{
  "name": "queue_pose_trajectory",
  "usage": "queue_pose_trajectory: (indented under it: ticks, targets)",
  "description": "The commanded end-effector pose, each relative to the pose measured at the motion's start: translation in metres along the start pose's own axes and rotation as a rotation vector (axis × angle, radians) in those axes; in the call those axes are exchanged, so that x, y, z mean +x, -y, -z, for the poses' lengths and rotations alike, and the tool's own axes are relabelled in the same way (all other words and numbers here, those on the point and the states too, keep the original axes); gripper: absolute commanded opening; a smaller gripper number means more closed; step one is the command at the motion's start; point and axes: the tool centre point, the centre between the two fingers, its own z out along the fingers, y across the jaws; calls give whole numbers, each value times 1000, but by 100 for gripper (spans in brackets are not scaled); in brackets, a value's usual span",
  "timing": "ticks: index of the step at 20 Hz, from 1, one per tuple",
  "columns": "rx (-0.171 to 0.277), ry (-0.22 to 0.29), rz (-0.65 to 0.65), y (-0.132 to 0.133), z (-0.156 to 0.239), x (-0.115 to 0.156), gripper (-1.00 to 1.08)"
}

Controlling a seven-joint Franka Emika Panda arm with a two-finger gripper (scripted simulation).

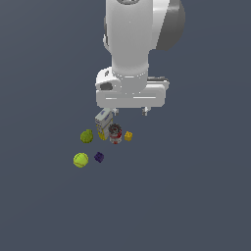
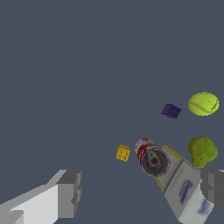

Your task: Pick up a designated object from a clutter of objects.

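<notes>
The red-and-white can [image 1: 114, 133] with a dark grey metal top stands in the clutter, touching the white-and-yellow box [image 1: 103, 122] on the exterior view's left. In the wrist view the can [image 2: 152, 158] sits beside the box [image 2: 183, 188]. My gripper [image 1: 129, 112] hangs open and empty above the clutter, apart from the can. In the wrist view the gripper [image 2: 141, 192] has its fingers [image 2: 69, 192] spread wide, and the far finger overlaps the box's end.
A tiny yellow cube [image 1: 128, 136] [image 2: 123, 153] lies close to the can. A dark purple cube [image 1: 99, 157] [image 2: 171, 111], a bright yellow-green ball [image 1: 81, 160] [image 2: 203, 104] and a duller green pear-shaped object lie nearby on the dark grey floor.
</notes>
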Motion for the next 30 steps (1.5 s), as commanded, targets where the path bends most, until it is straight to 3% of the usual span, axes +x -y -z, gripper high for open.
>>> queue_pose_trajectory:
  ticks: [1, 9, 16, 30]
  targets:
    - [0, 0, 0, 0, 0, 0, 100]
    - [4, -39, -2, 11, 18, 10, 100]
    - [4, -39, 1, 10, 16, 10, 100]
    - [-17, -36, 141, -25, -53, -7, 100]
